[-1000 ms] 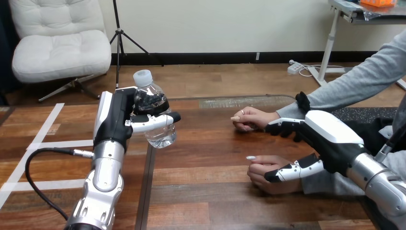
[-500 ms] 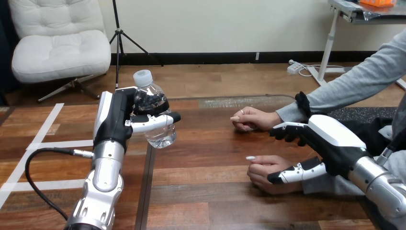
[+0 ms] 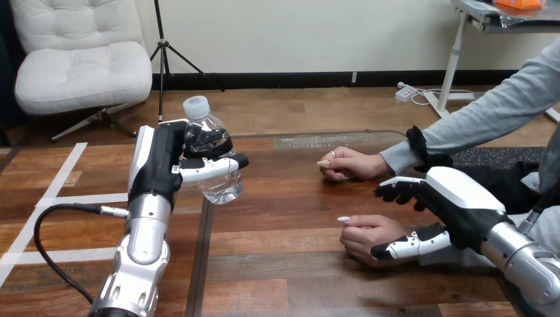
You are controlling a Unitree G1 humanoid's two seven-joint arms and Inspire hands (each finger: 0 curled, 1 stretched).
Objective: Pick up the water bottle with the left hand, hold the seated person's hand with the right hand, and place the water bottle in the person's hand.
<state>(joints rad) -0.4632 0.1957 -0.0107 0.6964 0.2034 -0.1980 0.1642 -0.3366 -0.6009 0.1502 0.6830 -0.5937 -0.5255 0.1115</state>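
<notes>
Left hand point(image 3: 158, 168): fingers and thumb curled round the bottle point(image 3: 221, 188), which is upright, cap uppermost, over the desk point(image 3: 290, 198). The person's far hand point(image 3: 350, 164) and near hand point(image 3: 366, 234) rest on the desk, both well right of the bottle. Right hand point(image 3: 455, 201): farther right of the bottle again, beside the near hand and spread. Its thumb lies at the near hand's lower edge. Its fingers point(image 3: 396, 191) are above that hand, not curled round it.

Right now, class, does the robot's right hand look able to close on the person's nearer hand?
Probably yes: the right hand sits open right beside the person's nearer hand, thumb alongside it, fingers above, nothing lying between them.
</notes>
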